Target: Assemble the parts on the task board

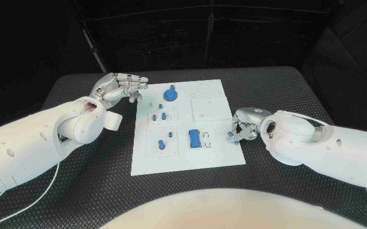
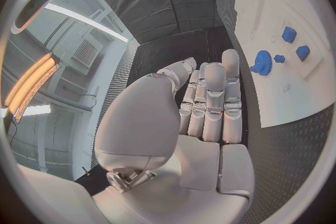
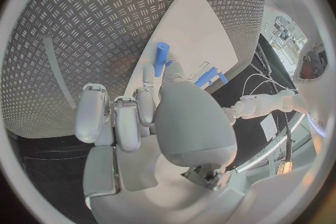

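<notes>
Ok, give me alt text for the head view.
A white task board lies on a black table with small blue parts on it. The right hand pinches a blue piece at the board's right edge; the left hand hovers open beside its far left corner.

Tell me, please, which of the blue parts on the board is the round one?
The blue gear at the board's far end, nearest the left hand; the other blue parts are blocks or small pegs.

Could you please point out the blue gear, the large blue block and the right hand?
blue gear [image 1: 169, 93], head view, its disc.
large blue block [image 1: 195, 138], head view, its top.
right hand [image 1: 243, 125], head view, its knuckles.
</notes>
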Tool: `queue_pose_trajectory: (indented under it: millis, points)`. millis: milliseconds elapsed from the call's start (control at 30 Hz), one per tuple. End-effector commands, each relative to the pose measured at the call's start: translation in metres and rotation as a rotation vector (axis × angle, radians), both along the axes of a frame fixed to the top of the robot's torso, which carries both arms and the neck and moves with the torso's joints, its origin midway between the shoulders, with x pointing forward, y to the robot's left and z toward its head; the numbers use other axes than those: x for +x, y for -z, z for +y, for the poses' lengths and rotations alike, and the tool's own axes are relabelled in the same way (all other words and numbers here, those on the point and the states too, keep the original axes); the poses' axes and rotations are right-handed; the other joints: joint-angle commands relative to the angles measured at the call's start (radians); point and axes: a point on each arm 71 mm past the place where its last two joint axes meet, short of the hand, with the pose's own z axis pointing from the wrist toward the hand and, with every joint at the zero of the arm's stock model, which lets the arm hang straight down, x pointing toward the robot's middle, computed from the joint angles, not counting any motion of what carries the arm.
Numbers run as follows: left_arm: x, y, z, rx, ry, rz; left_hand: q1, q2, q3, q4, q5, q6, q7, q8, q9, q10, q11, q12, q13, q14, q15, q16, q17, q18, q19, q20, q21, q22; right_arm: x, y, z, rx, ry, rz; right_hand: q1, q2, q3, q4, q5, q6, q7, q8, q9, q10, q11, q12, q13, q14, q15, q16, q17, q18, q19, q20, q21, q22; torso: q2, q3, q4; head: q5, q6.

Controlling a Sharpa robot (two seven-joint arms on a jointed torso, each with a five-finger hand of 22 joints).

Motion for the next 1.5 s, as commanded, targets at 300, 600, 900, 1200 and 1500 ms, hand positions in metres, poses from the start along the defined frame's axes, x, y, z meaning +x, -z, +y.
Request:
queue_pose_trajectory:
  millis: [300,600,900,1200,1500]
  points:
    - [0.0,-0.001,-0.001,-0.008,0.008,0.0,-0.001,0.009,-0.003,0.001,-0.003,-0.004,0.0,-0.003,-0.001,-0.005,-0.002,0.006,0.001,-0.006,-0.001,-0.002,-0.001,0.013,-0.005,0.003,-0.004,-0.001,-0.004,0.006,0.006,-0.043,-0.041,0.012,0.103,0.08,0.08,-0.034,0.06,-0.002,-0.006,-0.033,-0.015,-0.003,-0.015,-0.016,-0.014,0.073,-0.013,-0.005,0.1,0.002,0.004,-0.012,-0.005,0.004,0.0,0.0002,-0.001,0.002,0.0]
    - [0.0,-0.001,-0.001,-0.008,0.008,0.0,-0.001,0.009,-0.003,0.001,-0.003,-0.004,0.0,-0.003,-0.001,-0.006,-0.002,0.007,0.002,-0.007,-0.001,-0.002,-0.001,0.013,-0.005,0.003,-0.004,-0.002,-0.008,0.003,0.01,0.025,-0.019,0.033,0.112,0.109,0.252,0.002,-0.027,0.01,0.007,-0.107,-0.05,-0.001,-0.008,-0.022,-0.013,0.073,-0.007,-0.003,0.104,0.001,0.006,-0.007,-0.005,0.007,-0.002,0.0003,0.0002,0.001,0.0]
    - [0.0,0.0,-0.002,-0.009,0.01,0.002,0.002,0.01,-0.002,-0.001,-0.003,-0.005,0.0,-0.003,-0.001,-0.007,-0.002,0.008,0.002,-0.007,-0.001,-0.002,-0.001,0.013,-0.005,0.003,-0.005,-0.002,-0.013,-0.007,0.018,0.152,0.022,0.018,0.038,0.019,0.421,0.051,-0.076,0.033,0.011,-0.155,-0.063,0.001,0.0,-0.024,-0.01,0.074,-0.002,-0.004,0.105,0.001,0.005,-0.001,-0.006,0.008,-0.001,0.0007,0.0006,0.002,0.0]
    - [0.0,0.0,-0.003,-0.01,0.01,0.003,0.002,0.01,-0.002,-0.002,-0.003,-0.005,0.0,-0.003,-0.001,-0.008,-0.002,0.008,0.002,-0.007,-0.001,-0.002,-0.001,0.013,-0.005,0.003,-0.005,-0.002,-0.015,-0.016,0.029,0.299,0.059,-0.029,0.002,-0.017,0.477,0.057,-0.084,0.047,0.01,-0.163,-0.058,0.006,-0.001,-0.019,-0.005,0.075,-0.003,-0.001,0.11,0.001,0.007,-0.002,-0.004,0.012,0.0,-0.0009,-0.0001,0.007,0.0]
    - [-0.001,0.0,-0.004,-0.011,0.014,0.004,0.002,0.01,-0.002,-0.002,-0.003,-0.005,0.0,-0.003,-0.001,-0.008,-0.002,0.008,0.002,-0.007,-0.001,-0.002,-0.001,0.013,-0.005,0.003,-0.005,-0.002,-0.012,-0.01,0.044,0.335,0.057,0.01,-0.015,-0.036,0.495,0.055,-0.085,0.053,0.009,-0.164,-0.055,0.007,-0.001,-0.018,-0.003,0.075,-0.003,-0.001,0.111,0.001,0.008,-0.002,-0.004,0.013,0.0,-0.0009,0.0015,0.008,0.0]
